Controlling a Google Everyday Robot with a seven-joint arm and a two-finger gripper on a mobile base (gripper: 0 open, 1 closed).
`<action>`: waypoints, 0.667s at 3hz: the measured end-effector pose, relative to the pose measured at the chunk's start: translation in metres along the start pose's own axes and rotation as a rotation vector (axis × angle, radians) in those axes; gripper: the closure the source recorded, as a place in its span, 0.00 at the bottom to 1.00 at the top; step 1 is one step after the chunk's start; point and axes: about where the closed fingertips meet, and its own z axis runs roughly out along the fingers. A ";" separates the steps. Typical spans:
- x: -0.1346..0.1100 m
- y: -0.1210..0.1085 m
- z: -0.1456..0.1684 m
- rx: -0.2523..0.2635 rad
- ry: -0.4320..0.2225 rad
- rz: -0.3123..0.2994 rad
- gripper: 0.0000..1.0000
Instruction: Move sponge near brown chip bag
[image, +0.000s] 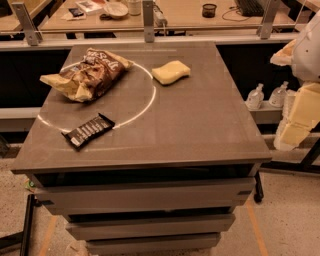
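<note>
The pale yellow sponge lies flat on the grey table, at the back, right of centre. The brown chip bag lies wrinkled at the back left, about a hand's width left of the sponge. My gripper hangs off the table's right side, at the frame's right edge, well apart from the sponge and the bag. It holds nothing that I can see.
A flat black candy bar lies at the front left of the table. A white circle line is drawn on the left half. Two small clear bottles stand on a ledge right of the table. A railing and desks run behind.
</note>
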 end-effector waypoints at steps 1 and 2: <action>0.000 0.000 0.000 0.000 0.000 0.000 0.00; -0.017 -0.009 0.004 -0.030 -0.019 -0.095 0.00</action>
